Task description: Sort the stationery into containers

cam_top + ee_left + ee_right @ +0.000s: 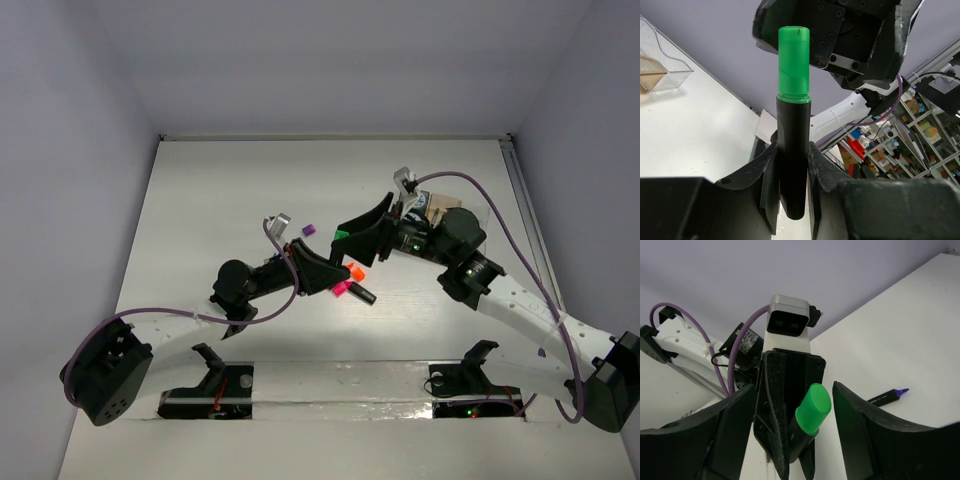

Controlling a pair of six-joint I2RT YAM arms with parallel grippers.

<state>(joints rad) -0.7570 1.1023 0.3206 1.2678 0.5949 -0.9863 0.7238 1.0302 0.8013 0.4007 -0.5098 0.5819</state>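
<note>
Left gripper (792, 150) clamps one green-capped highlighter (793, 115); right gripper (793, 399) stands open around its cap (813, 407).

White table (220, 200) bears a clear box (675, 70), markers (360, 294) and a purple cap (307, 229).

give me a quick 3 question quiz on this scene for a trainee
1. True or false: the left claw is shut on the body of the green-capped highlighter, holding it upright.
2. Pick one. The right claw has its jaws: A) clamped tight on the green cap; B) open, one on either side of the green cap; C) shut on nothing.
3. Fill in the blank: the uncapped marker lying on the table has a ____ tip.

Key
1. True
2. B
3. purple
</note>
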